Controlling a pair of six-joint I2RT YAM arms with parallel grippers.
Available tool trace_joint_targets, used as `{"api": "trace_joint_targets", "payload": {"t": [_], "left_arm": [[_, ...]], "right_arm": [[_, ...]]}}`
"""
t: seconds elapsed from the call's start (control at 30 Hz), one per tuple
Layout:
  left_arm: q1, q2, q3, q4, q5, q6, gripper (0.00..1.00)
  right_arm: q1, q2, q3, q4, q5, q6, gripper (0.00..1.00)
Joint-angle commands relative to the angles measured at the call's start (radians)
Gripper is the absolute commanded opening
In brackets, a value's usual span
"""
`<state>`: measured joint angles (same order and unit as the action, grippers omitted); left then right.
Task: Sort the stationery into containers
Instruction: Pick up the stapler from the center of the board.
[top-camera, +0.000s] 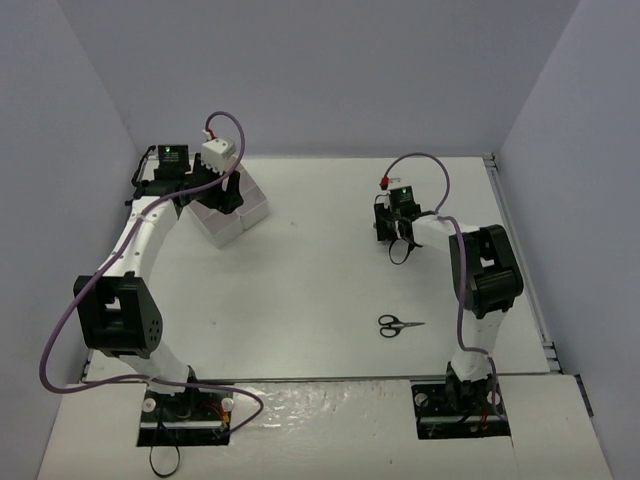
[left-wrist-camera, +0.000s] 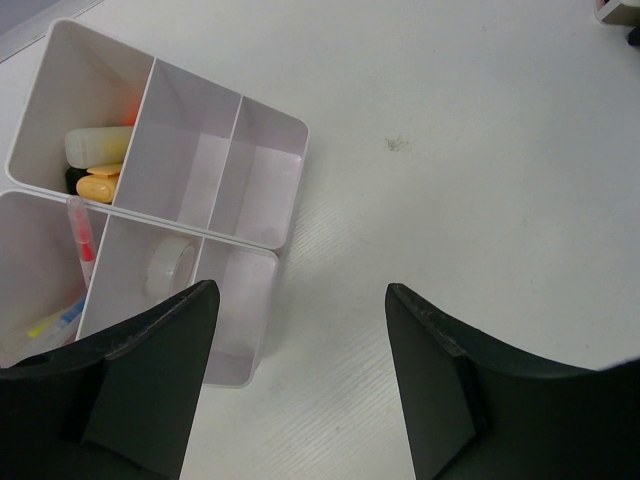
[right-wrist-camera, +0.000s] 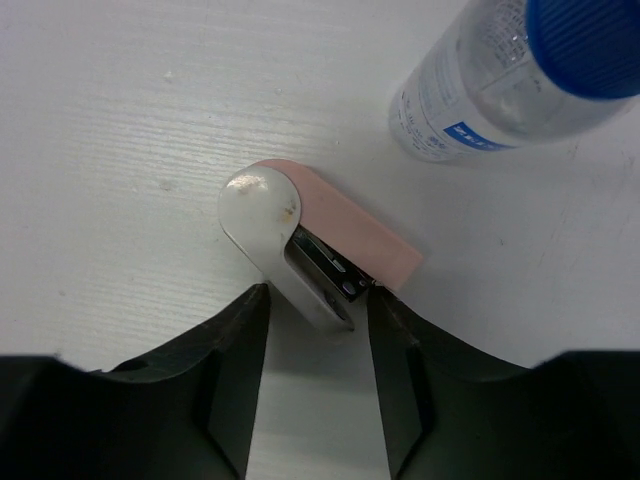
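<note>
Stapler (right-wrist-camera: 300, 250): lay on the bench (right-wrist-camera: 120, 150) beside the bottle (right-wrist-camera: 480, 90), one end straddled by the released right tool (right-wrist-camera: 318, 300), with the left tool (left-wrist-camera: 300, 300) released, empty, over the tray (left-wrist-camera: 296, 170).

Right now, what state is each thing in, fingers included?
Black-handled metal scissors: closed, flat on table.
Pink-and-white small stapler: lying flat on table.
Clear blue-capped plastic bottle: capped, apart from stapler.
White divided plastic tray: partly filled, some compartments empty.
White tape roll: inside a tray compartment.
Left fingers: open, empty.
Right fingers: astride stapler's end, grip unclear.
</note>
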<state>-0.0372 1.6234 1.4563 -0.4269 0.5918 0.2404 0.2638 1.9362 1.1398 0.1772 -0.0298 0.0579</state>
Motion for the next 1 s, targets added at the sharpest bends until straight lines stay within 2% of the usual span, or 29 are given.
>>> {"api": "trace_joint_targets", "payload": {"t": [0.0, 0.1, 0.23, 0.4, 0.53, 0.77, 0.97], "left_arm": [[0.002, -0.017, 0.065, 0.023, 0.031, -0.024, 0.64], [0.002, -0.017, 0.064, 0.022, 0.031, -0.024, 0.64], [0.003, -0.017, 0.064, 0.016, 0.03, -0.022, 0.64], [0.003, -0.019, 0.062, 0.008, 0.035, -0.026, 0.64], [0.002, -0.024, 0.067, -0.01, 0.063, -0.047, 0.64], [0.002, -0.062, 0.086, -0.024, 0.167, -0.143, 0.64], [-0.029, -0.142, 0.08, 0.013, 0.266, -0.292, 0.63]], "right_arm": [[0.005, -0.002, 0.038, 0.027, 0.027, -0.02, 0.36], [0.005, -0.002, 0.035, 0.028, 0.027, -0.028, 0.14], [0.005, 0.0, 0.033, 0.027, 0.024, -0.032, 0.0], [0.011, -0.032, 0.008, 0.03, 0.009, -0.029, 0.0], [0.046, -0.119, -0.047, 0.063, 0.004, -0.04, 0.0], [0.218, -0.353, -0.154, 0.198, 0.05, -0.113, 0.0], [0.332, -0.401, -0.117, 0.304, -0.01, -0.079, 0.0]]}}
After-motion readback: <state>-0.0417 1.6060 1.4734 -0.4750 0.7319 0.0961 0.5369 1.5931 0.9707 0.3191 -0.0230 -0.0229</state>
